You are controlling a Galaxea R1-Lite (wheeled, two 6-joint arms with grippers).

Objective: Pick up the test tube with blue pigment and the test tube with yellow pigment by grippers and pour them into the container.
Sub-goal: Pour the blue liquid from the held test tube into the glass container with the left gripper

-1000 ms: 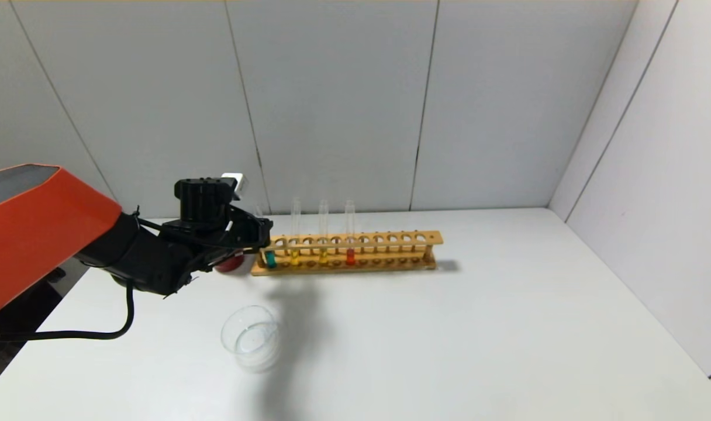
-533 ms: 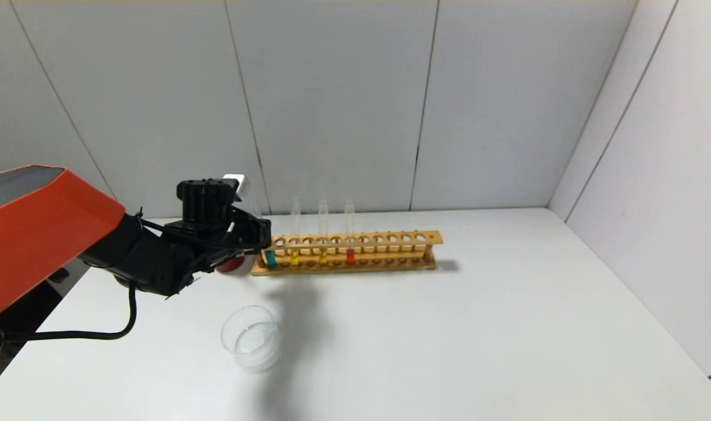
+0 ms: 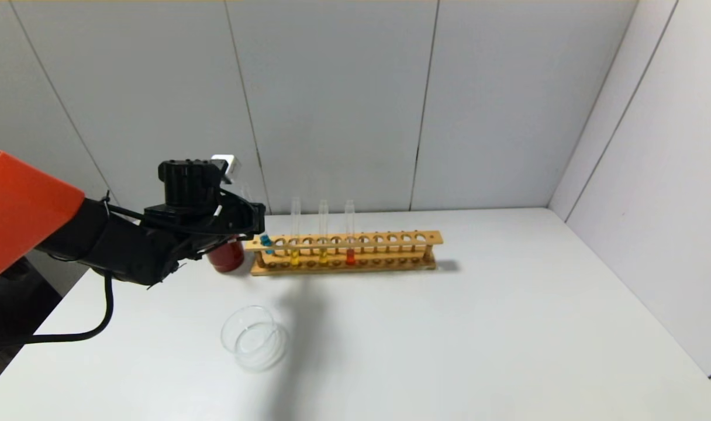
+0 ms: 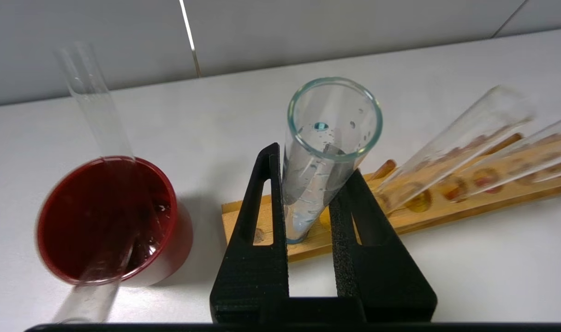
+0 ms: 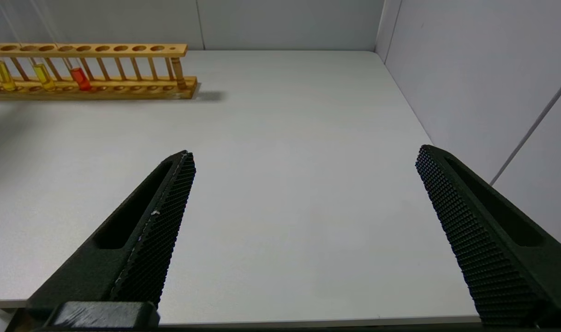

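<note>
The test tube with blue pigment is clear, glossy glass. The rack is varnished wood. The left pincer has matt black, rough-textured pads. The desk is smooth matt white; the cup is glossy dark red.

Right gripper: out of sight in the head view; wrist view cuts off its finger bases at the lower edge.
Left arm: orange shell cut off by the head view's left edge.
Blue tube: middle part hidden behind the left gripper in the head view; blue liquid plainly visible.
Rack: its left end is cut off by the right wrist view's edge.
Red cup: partly hidden behind the left gripper in the head view.
Tube standing in the red cup: blurred.
</note>
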